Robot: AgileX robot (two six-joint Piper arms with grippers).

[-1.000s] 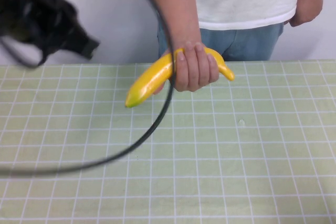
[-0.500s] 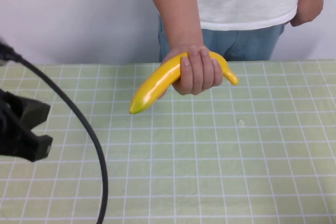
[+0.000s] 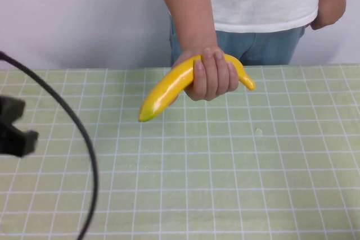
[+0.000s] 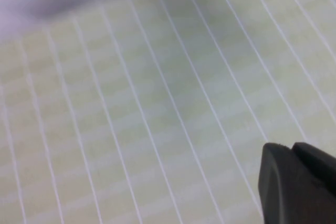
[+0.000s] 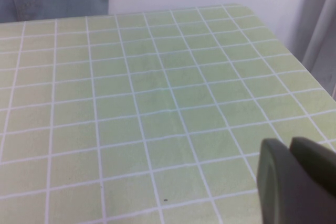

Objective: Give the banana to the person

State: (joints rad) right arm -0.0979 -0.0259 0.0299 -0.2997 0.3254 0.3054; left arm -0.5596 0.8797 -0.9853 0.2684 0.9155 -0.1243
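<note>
While the person (image 3: 264, 4) stands at the far edge of the table (image 3: 236, 184), the banana (image 3: 169, 87) sits in their hand (image 3: 209, 76), fingers wrapped round its middle, just above the green checked cloth. Its greenish tip points down toward my left side, its stem end pokes out past the knuckles on the other side. Their second hand (image 3: 329, 7) hangs by the hip, fist loosely curled. My left gripper (image 3: 12, 133) is high at the left edge of the table, well apart from the banana, with a black cable (image 3: 84, 139) arcing beside it; its fingers are together, with nothing between them. My right gripper (image 5: 296, 182) shows only as a dark corner over bare cloth in its own wrist view, and it is shut on nothing too
</note>
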